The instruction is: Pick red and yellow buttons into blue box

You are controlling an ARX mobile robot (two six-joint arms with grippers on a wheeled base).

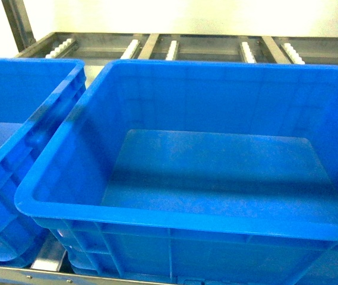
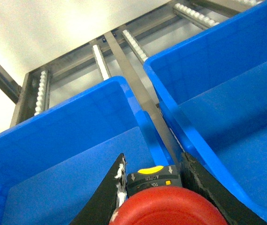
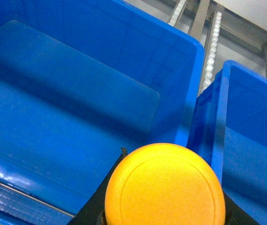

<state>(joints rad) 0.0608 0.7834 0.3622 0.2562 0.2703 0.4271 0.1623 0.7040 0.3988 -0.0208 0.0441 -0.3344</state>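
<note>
1. Left gripper [image 2: 159,197]: dark jaws pinch the red button [image 2: 168,208] between them. The red cap fills the bottom of the left wrist view, with a yellow-and-black labelled collar just behind it.
2. Right gripper [image 3: 164,206]: dark jaws show on both sides of the yellow button [image 3: 165,185] and look clamped on it. The cap hides the contact points, so that grip is judged, not seen.
3. Neither arm shows in the head view, so the height above the rims cannot be told.
4. Blue box [image 1: 174,217]: large crate in the middle of the head view. Its floor is bare; no button in it yet.
5. Second blue crate [image 1: 14,178] sits just beside it on the left. Right wrist view shows another crate [image 3: 246,140] to its right side.
6. Steel rail [image 2: 138,101] runs in the gap between the two crates in the left wrist view, and the left gripper sits close to that gap.
7. Risk A: left release hits the rim or drops into the gap or the neighbouring crate. Cause: the button is held near the boundary, not clearly over the target floor.
8. Risk B: wrong crate. Cause: identical blue crates side by side.
9. Risk C: the round caps bounce or roll on the hard floor if let go from high up.
10. Far: roller tracks [image 1: 132,48] on a metal frame behind the crates.
</note>
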